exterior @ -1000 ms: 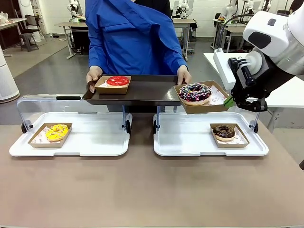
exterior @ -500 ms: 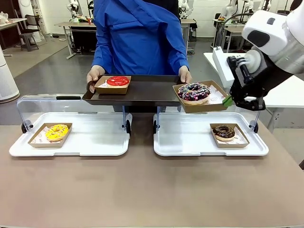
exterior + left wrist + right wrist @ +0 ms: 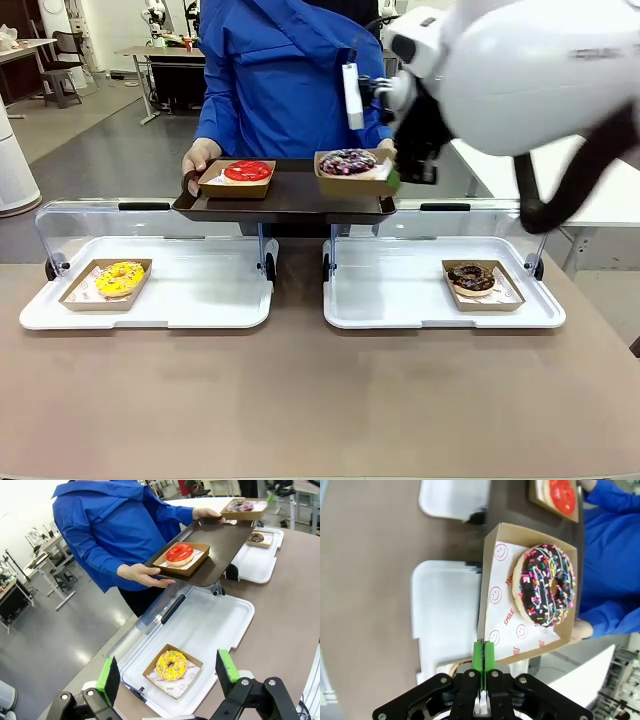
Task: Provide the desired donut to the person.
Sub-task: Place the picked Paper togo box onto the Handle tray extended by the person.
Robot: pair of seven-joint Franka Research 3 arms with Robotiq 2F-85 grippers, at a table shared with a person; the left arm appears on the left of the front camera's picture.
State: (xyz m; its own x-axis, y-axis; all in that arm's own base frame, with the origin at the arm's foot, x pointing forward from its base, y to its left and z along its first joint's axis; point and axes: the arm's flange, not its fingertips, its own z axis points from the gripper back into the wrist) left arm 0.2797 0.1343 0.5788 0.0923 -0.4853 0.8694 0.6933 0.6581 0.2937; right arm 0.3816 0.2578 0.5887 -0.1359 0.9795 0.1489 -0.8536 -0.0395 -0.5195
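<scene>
The person [image 3: 290, 80], in a blue jacket, holds a dark tray [image 3: 290, 200] with both hands across the table. A red-glazed donut in a cardboard box [image 3: 238, 175] sits on its left part. My right gripper [image 3: 393, 178] is shut on the edge of a cardboard box [image 3: 502, 610] holding a chocolate donut with coloured sprinkles [image 3: 547, 585]. That box [image 3: 348, 165] is at the tray's right end; I cannot tell whether it rests on it. My left gripper [image 3: 167, 669] hangs open off to the side of the yellow donut [image 3: 171, 665], holding nothing.
Two white trays with raised clear lids lie on the brown table. The left tray [image 3: 190, 300] holds the yellow sprinkled donut [image 3: 119, 279]. A chocolate donut [image 3: 472, 279] in its box sits on the right tray [image 3: 390, 295]. My bulky right arm [image 3: 520, 70] spans the upper right.
My right arm has swung left and away from me, carrying the sprinkled donut's box from beside the tray's right end to over its right part. The person's tray stayed put.
</scene>
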